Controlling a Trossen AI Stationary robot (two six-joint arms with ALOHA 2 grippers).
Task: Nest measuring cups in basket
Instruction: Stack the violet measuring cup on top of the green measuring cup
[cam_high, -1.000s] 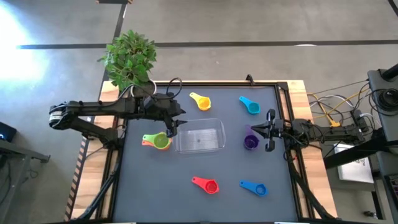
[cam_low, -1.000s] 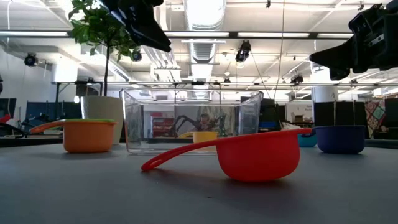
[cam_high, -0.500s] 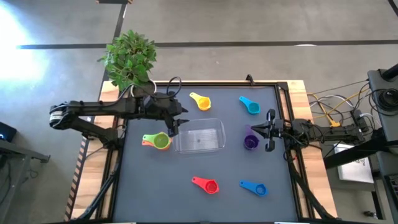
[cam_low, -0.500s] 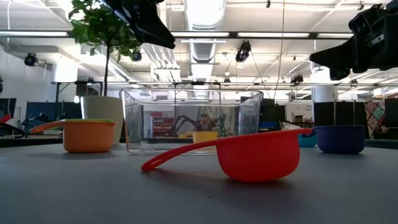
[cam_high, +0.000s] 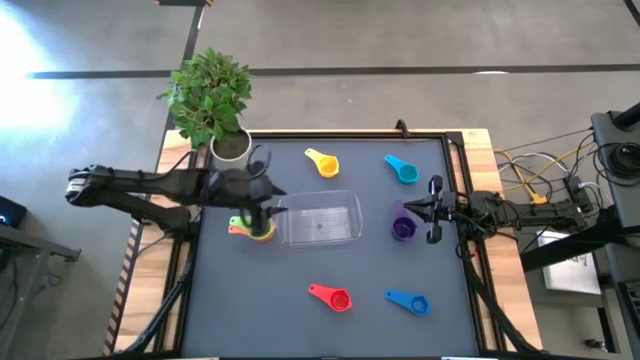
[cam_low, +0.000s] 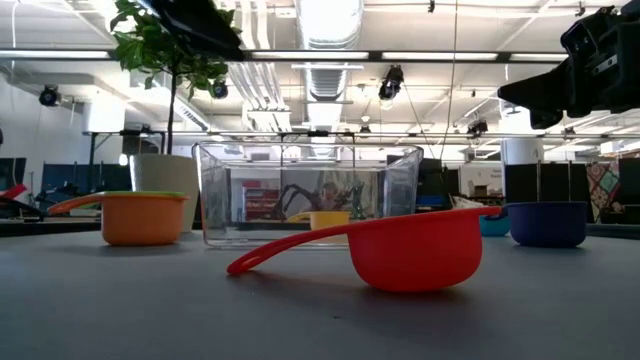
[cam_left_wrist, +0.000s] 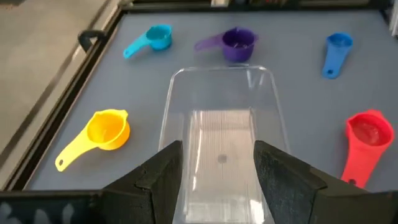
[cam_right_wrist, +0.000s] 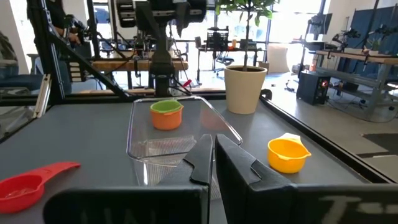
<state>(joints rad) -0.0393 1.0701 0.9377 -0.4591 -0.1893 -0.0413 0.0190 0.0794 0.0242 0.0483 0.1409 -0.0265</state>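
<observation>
In the high view, the basket (cam_high: 321, 219) is seen empty near the middle of the table (cam_high: 330, 320), so no nesting into it is judged done. The green cup (cam_high: 262, 230) is already seated in the orange cup (cam_high: 238, 229) beside the basket's left end. The yellow cup (cam_high: 325, 164) and light blue cup (cam_high: 402, 170) lie toward the far edge, the red cup (cam_high: 333, 296) and blue cup (cam_high: 409, 301) toward the near edge, and the purple cup (cam_high: 403, 228) just right of the basket. The left gripper (cam_high: 259, 205) is held above the green-orange pair; the right gripper (cam_high: 411, 209) waits by the purple cup.

In the low view, both arms are seen raised clear of the table.

In the left wrist view, the fingers (cam_left_wrist: 163, 171) are parted and empty.

In the right wrist view, the fingers (cam_right_wrist: 202, 158) are closed together, holding nothing.
</observation>
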